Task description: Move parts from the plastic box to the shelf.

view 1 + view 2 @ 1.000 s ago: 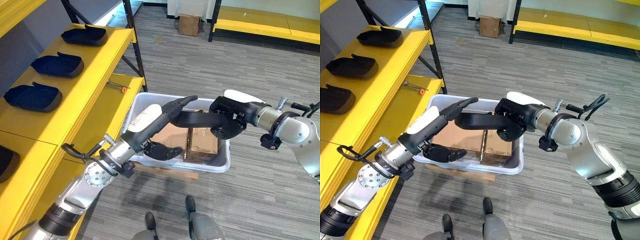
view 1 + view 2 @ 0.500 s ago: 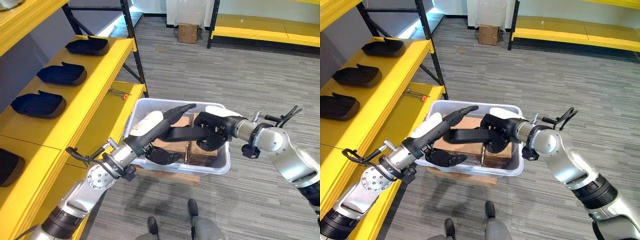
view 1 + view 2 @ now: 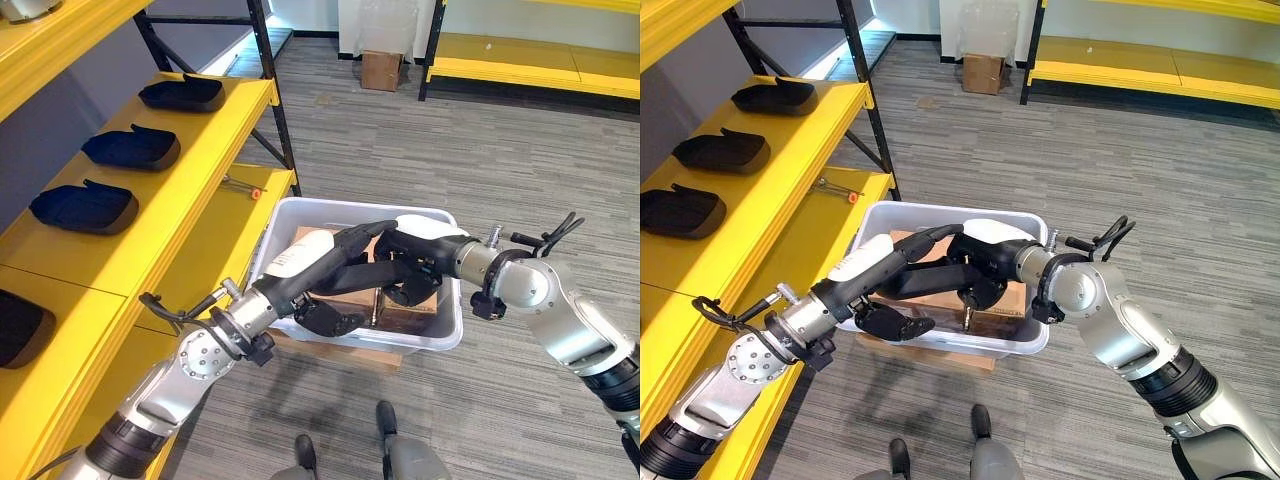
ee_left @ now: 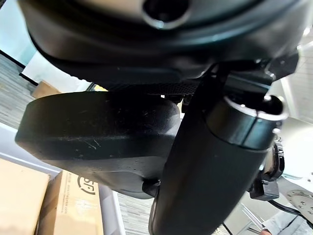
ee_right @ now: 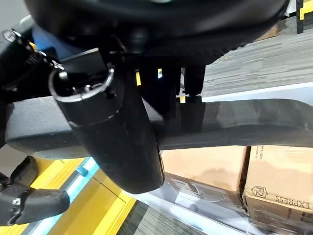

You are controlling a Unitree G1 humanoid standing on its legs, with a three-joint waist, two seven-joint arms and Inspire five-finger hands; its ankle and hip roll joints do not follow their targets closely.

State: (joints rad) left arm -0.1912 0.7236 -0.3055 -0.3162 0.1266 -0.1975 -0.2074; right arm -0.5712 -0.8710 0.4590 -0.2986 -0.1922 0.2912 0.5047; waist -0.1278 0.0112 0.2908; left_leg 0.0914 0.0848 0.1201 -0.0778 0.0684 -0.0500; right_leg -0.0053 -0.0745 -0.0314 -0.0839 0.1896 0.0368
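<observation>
Reaching into the plastic box (image 3: pixel 440 330) from either side, both hands are at one long black part (image 3: pixel 375 270) over the cardboard boxes (image 3: pixel 405 315) packed inside. From the head views, the left hand (image 3: pixel 320 265) has its fingers stretched along the top of the part while its thumb (image 3: pixel 335 320) curls underneath, but they are spread open and do not pinch the part; the right hand (image 3: pixel 415 250) grips the part's other end, though how its fingers lie there cannot be told from above. Up close, the right wrist view shows the part (image 5: pixel 220 129) as a dark bar crossing in front of the cardboard boxes (image 5: pixel 274 176), with a finger (image 5: pixel 112 132) across it. In the left wrist view the part (image 4: pixel 98 132) is a rounded black slab lying against that hand's fingers (image 4: pixel 215 171). Beside the plastic box, the head views show the yellow shelf (image 3: pixel 170 180), with more black parts (image 3: pixel 130 148) lying in a row and a screwdriver (image 3: pixel 240 186) on its lower level.
</observation>
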